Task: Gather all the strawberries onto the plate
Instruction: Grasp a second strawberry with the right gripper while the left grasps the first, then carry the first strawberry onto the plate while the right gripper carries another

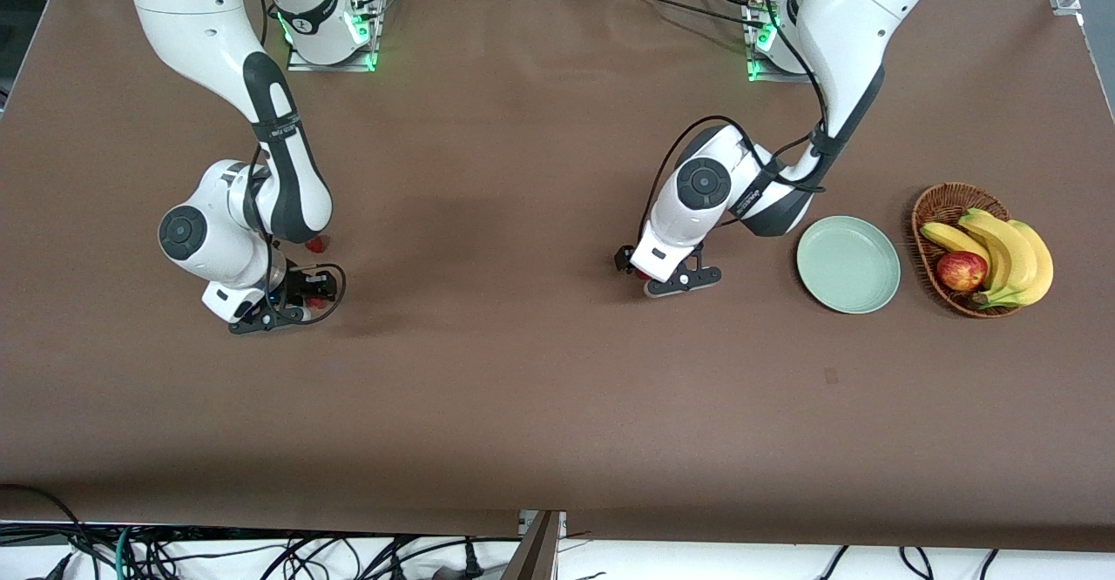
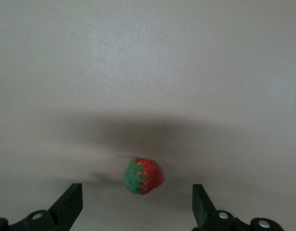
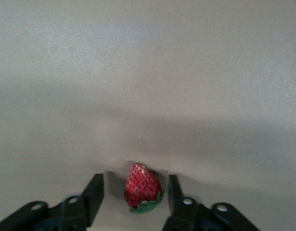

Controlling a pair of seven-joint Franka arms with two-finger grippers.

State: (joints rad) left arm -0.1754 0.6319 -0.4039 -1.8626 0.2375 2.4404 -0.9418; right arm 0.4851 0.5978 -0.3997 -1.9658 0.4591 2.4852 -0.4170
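Left gripper [image 2: 136,202]: low over the table, fingers spread wide around a strawberry [image 2: 143,176], not touching it.
Right gripper [image 3: 136,192]: fingers narrowed around another strawberry [image 3: 143,194], gaps still showing.
Third strawberry [image 1: 315,245]: on the table beside the right arm.
Plate [image 1: 848,264]: toward the left arm's end, empty.

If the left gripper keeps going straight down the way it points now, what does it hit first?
Most likely the strawberry lying on the table, which sits between the open fingers of the left gripper. How high the gripper hangs above it is unclear.
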